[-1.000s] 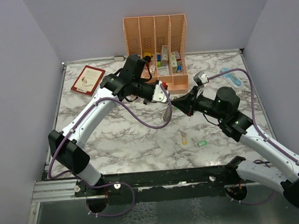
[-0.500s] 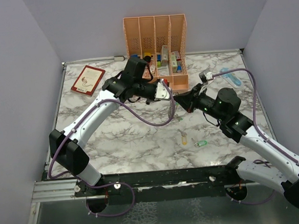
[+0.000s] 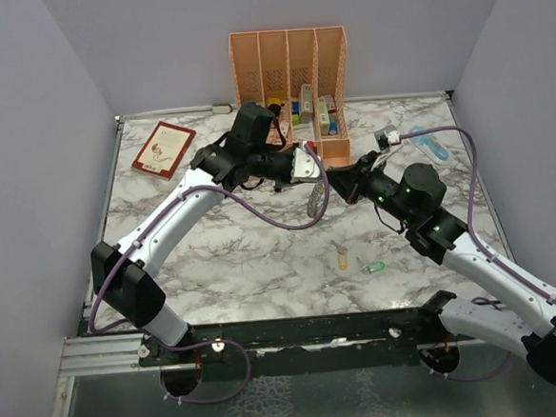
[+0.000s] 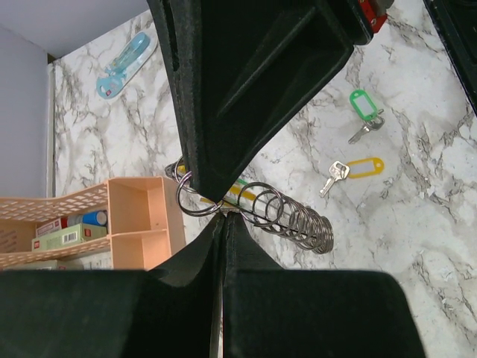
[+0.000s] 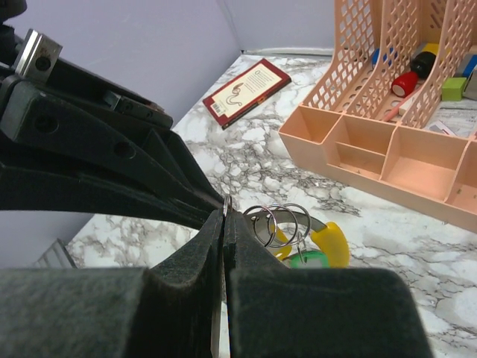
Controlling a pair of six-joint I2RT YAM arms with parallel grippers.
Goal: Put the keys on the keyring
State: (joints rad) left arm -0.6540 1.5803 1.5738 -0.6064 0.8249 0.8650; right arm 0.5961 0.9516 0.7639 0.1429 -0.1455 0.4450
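Left claw (image 4: 222, 226) clenched, gripping the keyring (image 4: 307, 225) at its top loop. Right claw (image 5: 223, 218) clenched on the same loop, tip to tip with the left. The keyring hangs in the air above the table (image 3: 234, 259), just near of the orange organizer (image 3: 289, 65). A yellow tag (image 5: 330, 242) and a green tag (image 5: 305, 259) dangle from it. A yellow key (image 3: 341, 256) and a green key (image 3: 375, 267) lie on the table, nearer, right of centre.

The top camera is looking down from six o'clock; both wrist cameras, hovering close, are sharing the peach plastic lattice organiser (image 3: 249, 63).
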